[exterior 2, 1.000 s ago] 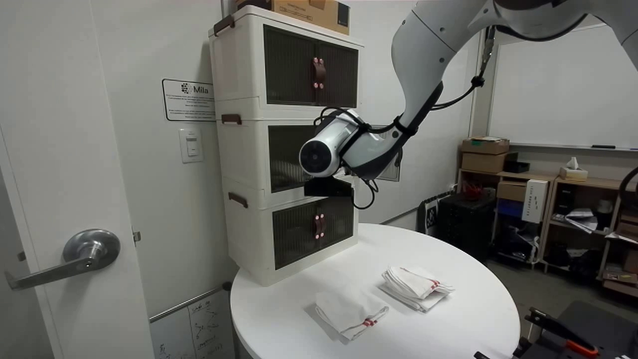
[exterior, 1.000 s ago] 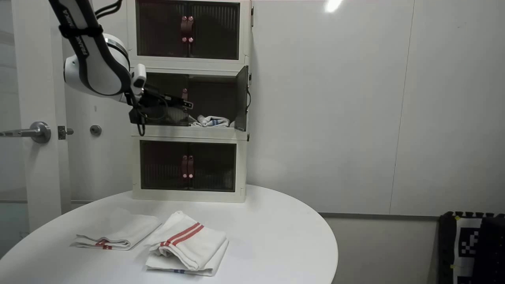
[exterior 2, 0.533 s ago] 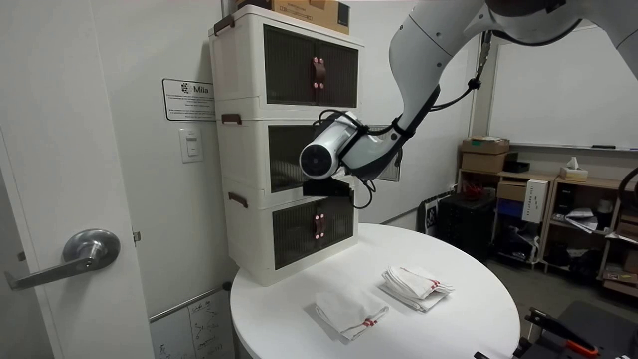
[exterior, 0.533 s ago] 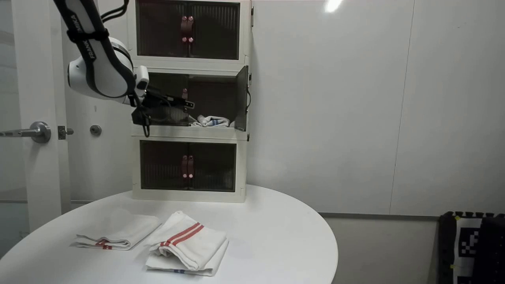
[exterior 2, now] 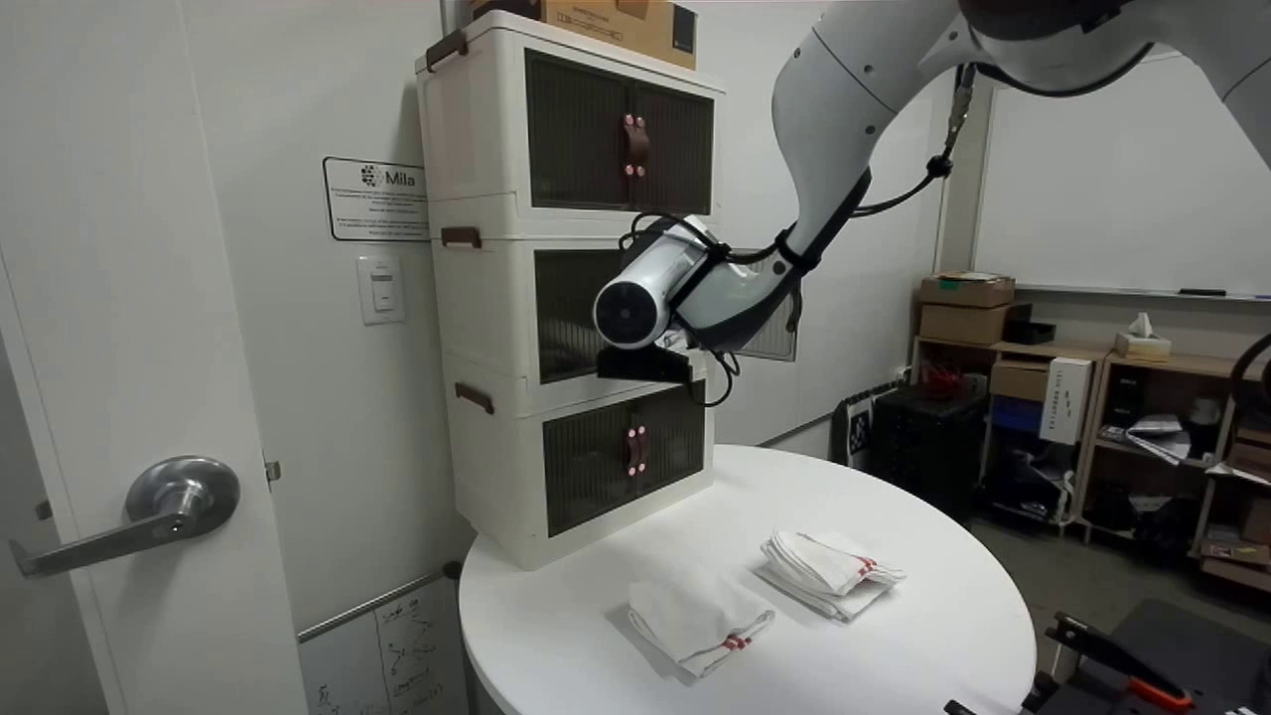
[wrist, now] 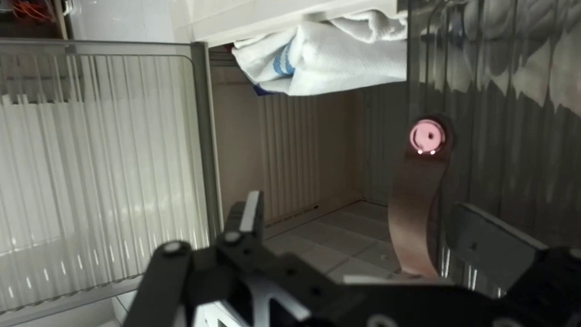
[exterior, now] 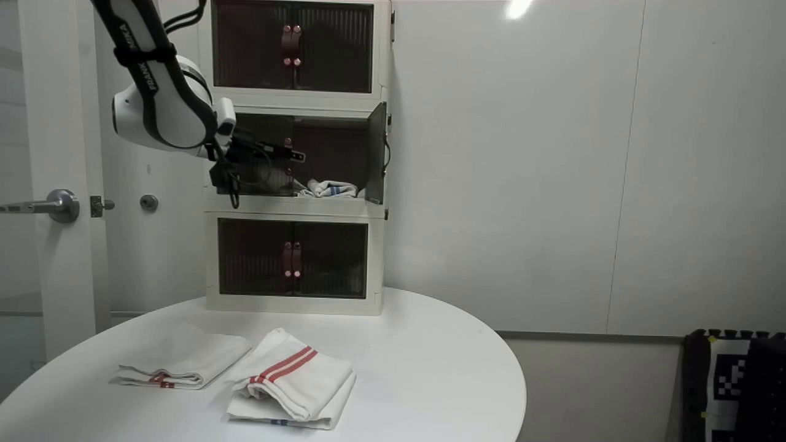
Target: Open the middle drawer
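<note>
Arm (exterior: 175, 116) edged up | jaws apart | wrist view: handle (wrist: 414, 213) of closed middle door (wrist: 522, 154) between them

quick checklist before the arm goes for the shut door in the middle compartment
1. Gripper open: ok, jaws apart.
2. Open door swung wide: ok.
3. Shut door handle between the jaws in the wrist view: ok, it shows in the gap.
4. Handle deep enough for a grip: cannot tell.
5. Handle gripped: not ok, jaws not closed on it.
6. Blue-striped cloth clear of the shut door: cannot tell, it runs up to that door's edge.
</note>
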Available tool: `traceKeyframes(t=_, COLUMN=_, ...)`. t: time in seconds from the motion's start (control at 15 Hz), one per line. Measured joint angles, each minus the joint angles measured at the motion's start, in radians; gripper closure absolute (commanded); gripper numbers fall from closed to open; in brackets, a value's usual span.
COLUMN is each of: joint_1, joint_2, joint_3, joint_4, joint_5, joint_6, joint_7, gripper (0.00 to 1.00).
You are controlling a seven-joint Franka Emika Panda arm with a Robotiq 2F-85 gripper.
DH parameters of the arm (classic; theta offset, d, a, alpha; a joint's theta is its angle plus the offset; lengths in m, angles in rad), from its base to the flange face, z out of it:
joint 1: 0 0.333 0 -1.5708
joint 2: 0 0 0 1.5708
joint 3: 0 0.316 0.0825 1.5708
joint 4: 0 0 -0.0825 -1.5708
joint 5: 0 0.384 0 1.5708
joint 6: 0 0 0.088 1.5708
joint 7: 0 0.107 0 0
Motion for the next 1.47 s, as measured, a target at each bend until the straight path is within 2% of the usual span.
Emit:
traceKeyframes(t=0.67, joint_1=-0.009, joint_2=-0.013, joint_3=-0.016, joint_4=-0.026, joint_5=0.009, joint_6=-0.006, joint_7=0.000, gripper=0.00)
traceKeyframes(t=1.13, joint_1=0.002, joint_2=-0.103, joint_3=0.020, joint_4=-0.184, joint_5=0.061, joint_6=0.012, joint_7=0.000, gripper=0.00)
traceKeyframes(t=1.47, joint_1=0.016, joint_2=-0.124, joint_3=0.044, joint_4=-0.277, joint_5=0.066, joint_6=0.023, joint_7=0.000, gripper=0.00)
